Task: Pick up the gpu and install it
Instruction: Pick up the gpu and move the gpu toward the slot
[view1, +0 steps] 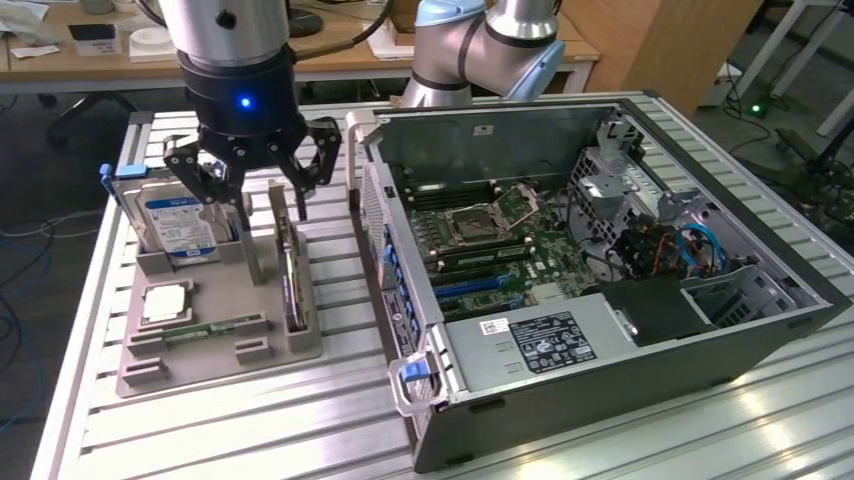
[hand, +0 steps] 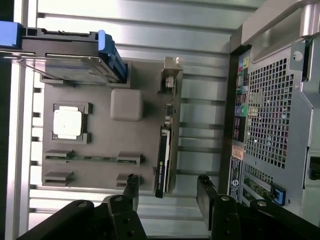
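Note:
The gpu (view1: 288, 262) is a thin dark card standing on its edge in a slot of the grey holder tray (view1: 254, 295), at the side nearest the computer case. In the wrist view the gpu (hand: 164, 155) appears edge-on, with its pale metal bracket (hand: 170, 75) at one end. My gripper (view1: 258, 192) hangs open just above the tray, over the card's nearer part. Its two black fingertips (hand: 131, 186) straddle the line of the card without touching it, and my gripper (hand: 168, 192) holds nothing.
The tray also carries a silver hard drive (view1: 180, 225) with a blue-white label, a processor chip (view1: 166, 300) and a green memory stick (view1: 214, 325). The open computer case (view1: 601, 250) lies right beside the tray, motherboard exposed. Desks stand behind the slatted metal table (view1: 334, 420).

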